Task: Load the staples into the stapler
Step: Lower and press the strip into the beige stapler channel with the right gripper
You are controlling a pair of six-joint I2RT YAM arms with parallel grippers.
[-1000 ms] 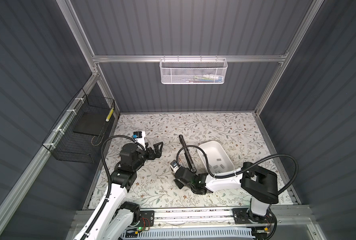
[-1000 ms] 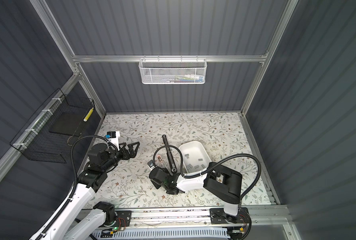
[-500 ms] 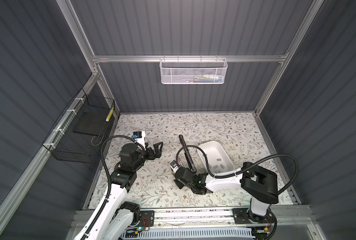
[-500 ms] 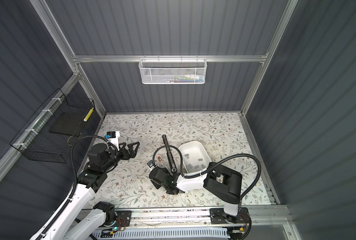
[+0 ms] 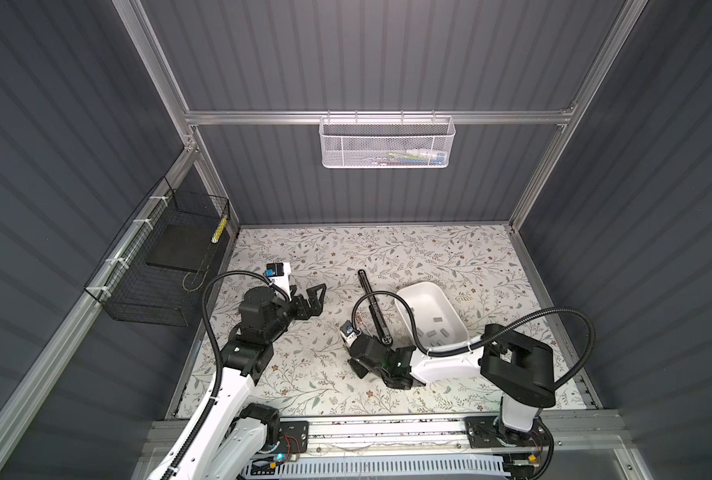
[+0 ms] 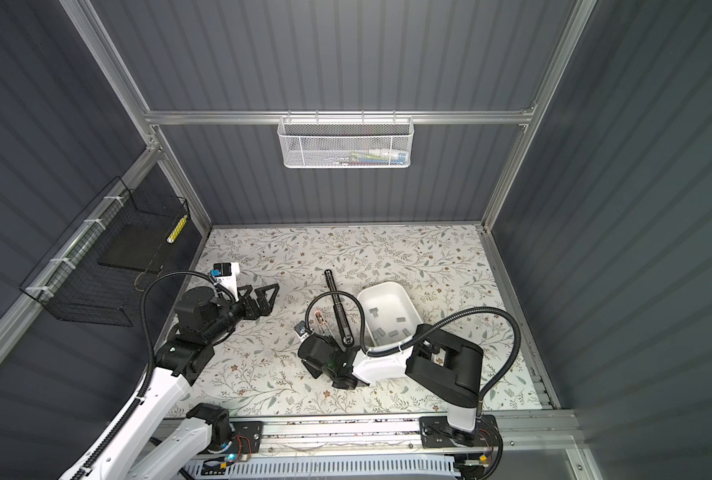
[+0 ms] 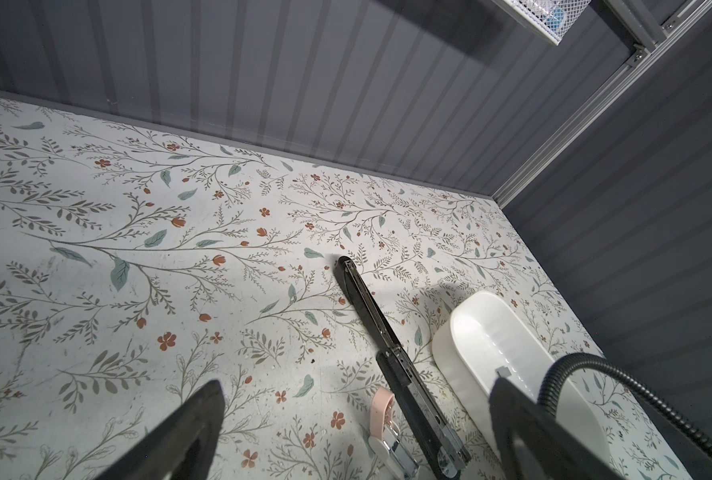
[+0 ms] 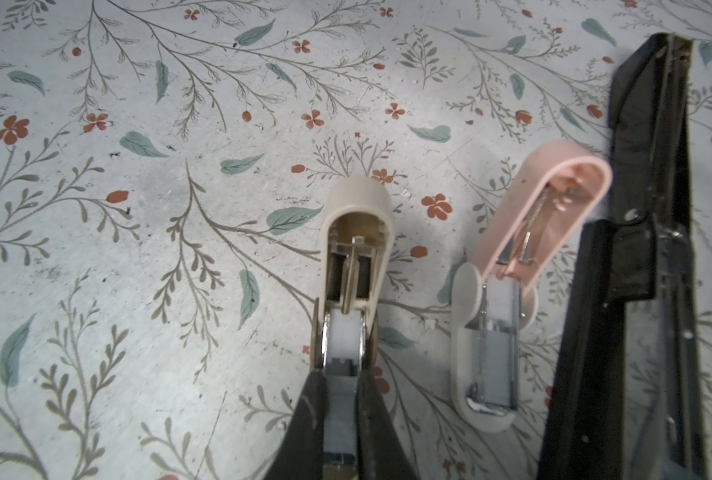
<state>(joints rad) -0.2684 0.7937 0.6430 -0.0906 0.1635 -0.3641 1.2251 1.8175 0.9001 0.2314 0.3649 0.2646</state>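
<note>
My right gripper (image 8: 342, 374) is shut on the metal magazine of a small beige stapler (image 8: 356, 232), which lies hinged open on the floral table with its cover folded away from me. Both top views hide this grip under my right wrist (image 5: 381, 361). Several grey staples (image 5: 437, 320) (image 6: 394, 332) lie in the white tray (image 5: 425, 303) to the right of that wrist. My left gripper (image 5: 317, 297) (image 7: 356, 382) hovers open and empty over the left side of the table, well apart from the staplers.
A pink stapler (image 8: 524, 232) (image 5: 356, 322) lies open right beside the beige one. A long black stapler (image 8: 637, 249) (image 5: 373, 307), also open, lies between it and the tray. A black wire basket (image 5: 167, 266) hangs on the left wall and a white mesh one (image 5: 387, 143) on the back wall.
</note>
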